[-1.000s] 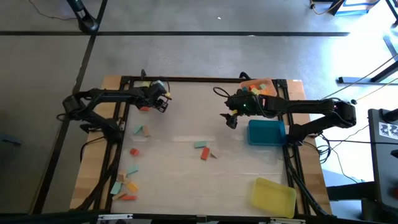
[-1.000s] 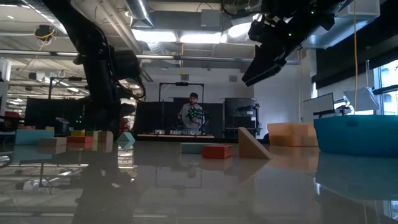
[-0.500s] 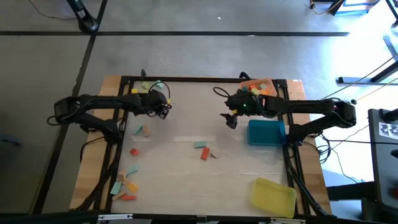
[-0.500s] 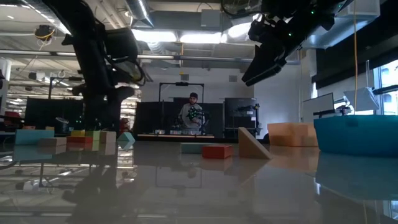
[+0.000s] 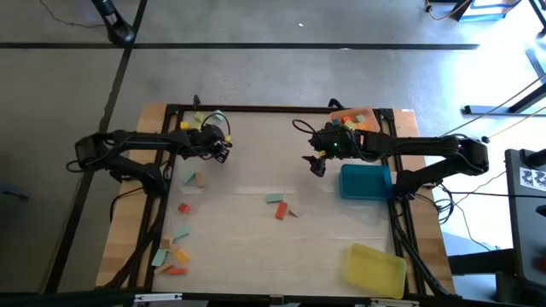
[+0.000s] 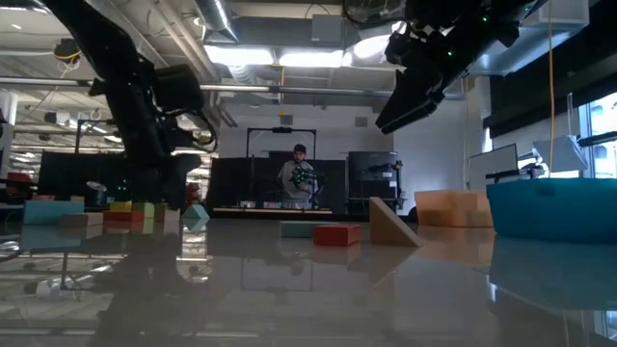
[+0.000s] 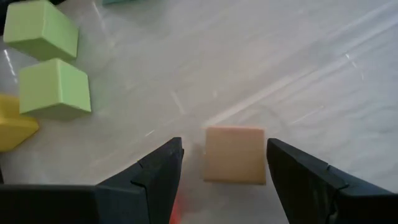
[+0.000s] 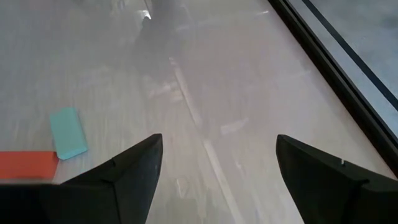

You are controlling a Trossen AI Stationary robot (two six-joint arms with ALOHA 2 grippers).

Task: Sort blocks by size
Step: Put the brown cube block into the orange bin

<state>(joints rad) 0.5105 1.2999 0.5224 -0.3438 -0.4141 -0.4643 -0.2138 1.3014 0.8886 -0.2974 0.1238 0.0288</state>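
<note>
Here, low in the left wrist frame, a tan block (image 7: 234,155) sits on the tabletop (image 7: 280,68) between the left gripper's (image 7: 224,171) spread fingers (image 7: 158,171), untouched.

Grippers: 2, left gripper (image 5: 223,153) & right gripper (image 5: 317,169). Trays: 3, w/ orange tray (image 5: 368,124) and blue tray (image 5: 365,182) both near right gripper, yellow tray (image 5: 375,266) well apart from it. Blocks: 3 grouped betw. the grippers (teal block (image 5: 274,198), red block (image 5: 280,212), tan wedge (image 5: 293,212)). By left gripper: 2 green cubes (image 7: 55,88), 1 yellow block (image 7: 12,129), 1 tan cube (image 7: 235,154). Full block total can't tell. Person (image 6: 299,179): 1.
</note>
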